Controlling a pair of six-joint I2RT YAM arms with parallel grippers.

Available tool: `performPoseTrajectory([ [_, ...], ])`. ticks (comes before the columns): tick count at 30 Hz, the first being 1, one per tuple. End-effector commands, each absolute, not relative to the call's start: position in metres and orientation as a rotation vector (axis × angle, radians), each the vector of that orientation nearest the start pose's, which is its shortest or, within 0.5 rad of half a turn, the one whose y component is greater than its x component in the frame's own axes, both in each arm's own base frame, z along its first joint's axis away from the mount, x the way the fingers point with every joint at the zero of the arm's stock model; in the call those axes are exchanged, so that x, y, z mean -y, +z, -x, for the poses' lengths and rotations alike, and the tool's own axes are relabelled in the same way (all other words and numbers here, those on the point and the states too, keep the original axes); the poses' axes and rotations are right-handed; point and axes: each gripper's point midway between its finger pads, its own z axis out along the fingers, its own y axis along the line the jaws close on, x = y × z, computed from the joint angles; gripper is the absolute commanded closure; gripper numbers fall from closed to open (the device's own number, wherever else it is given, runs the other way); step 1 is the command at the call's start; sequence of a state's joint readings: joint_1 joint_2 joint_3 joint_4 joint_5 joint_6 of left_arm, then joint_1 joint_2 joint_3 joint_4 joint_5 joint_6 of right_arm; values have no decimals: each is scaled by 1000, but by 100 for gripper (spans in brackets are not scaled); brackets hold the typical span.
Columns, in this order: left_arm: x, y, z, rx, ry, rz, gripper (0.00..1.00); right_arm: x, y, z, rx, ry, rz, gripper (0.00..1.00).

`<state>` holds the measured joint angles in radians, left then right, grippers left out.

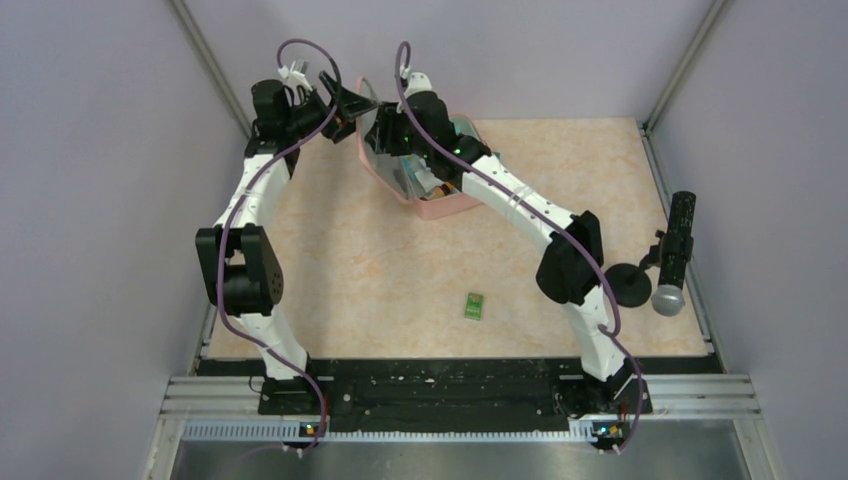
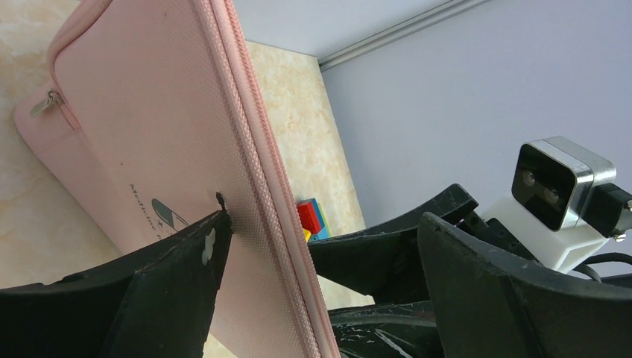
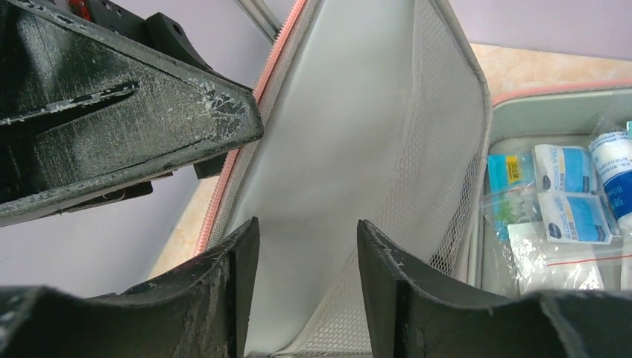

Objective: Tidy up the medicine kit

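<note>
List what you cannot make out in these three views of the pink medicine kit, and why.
Top view: contents of the medicine kit, hidden under the right arm.
Top view: small green item, too small to identify.
Left wrist view: lid logo, partly covered by the left fingers.
Left wrist view: coloured blocks, mostly behind the lid.
Right wrist view: packets, cut off by the right edge.

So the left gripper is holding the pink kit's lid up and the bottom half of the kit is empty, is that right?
Not quite. The left gripper is open around the medicine kit's raised lid, not holding it, and the bottom half is not empty: the right wrist view shows blue and white packets lying in it.
</note>
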<state>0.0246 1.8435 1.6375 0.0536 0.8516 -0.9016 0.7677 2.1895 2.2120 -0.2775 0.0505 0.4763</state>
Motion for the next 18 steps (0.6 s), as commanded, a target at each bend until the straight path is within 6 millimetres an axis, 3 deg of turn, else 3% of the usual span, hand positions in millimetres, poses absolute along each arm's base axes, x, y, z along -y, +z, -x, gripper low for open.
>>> performPoseTrajectory([
  [1, 147, 363, -491, -1768, -1357, 65, 2, -464, 339, -442, -1792, 890, 291, 49],
  [9, 144, 353, -494, -1785, -1346, 75, 2, -437, 360, -434, -1710, 885, 458, 36],
  [14, 138, 345, -498, -1798, -1337, 93, 3, -424, 380, -391, -1569, 1209, 742, 35],
  [17, 134, 342, -499, -1802, -1337, 99, 3, -405, 371, -377, -1535, 1242, 868, 34],
  [18, 133, 342, -498, -1802, -1336, 100, 3, -396, 358, -373, -1541, 1252, 911, 34],
])
